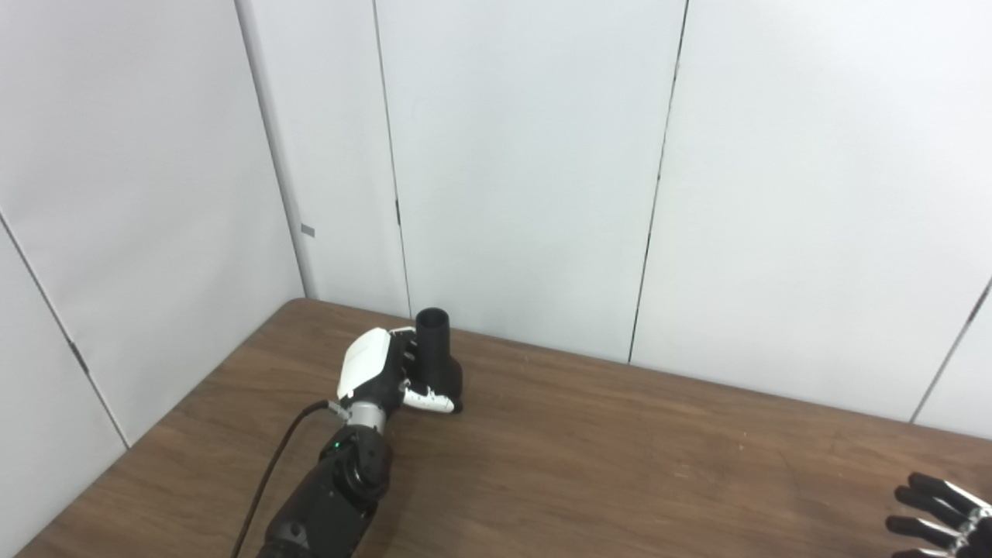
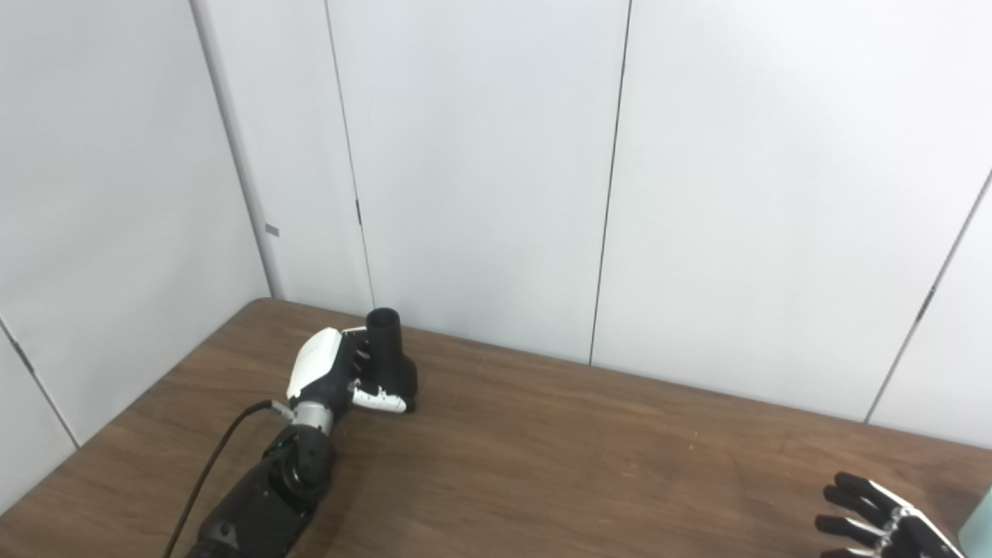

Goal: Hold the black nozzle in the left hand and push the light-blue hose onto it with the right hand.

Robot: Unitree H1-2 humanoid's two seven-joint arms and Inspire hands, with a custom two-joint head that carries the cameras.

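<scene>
Left hand on the nozzle, right hand parked way off in the corner

From my seat, the left hand reaches to the table's far side, fingers and thumb wrapped around the black nozzle, which stands upright, open end up, near the wall panels. The right hand sits well apart at the bottom right, fingers spread, holding nothing. A light-blue sliver peeks in just beside it; I can't tell if it's the hose.

A bare test space, lab-like: a wood-grain desk stands in a corner of plain white panel walls with dark seams.
</scene>
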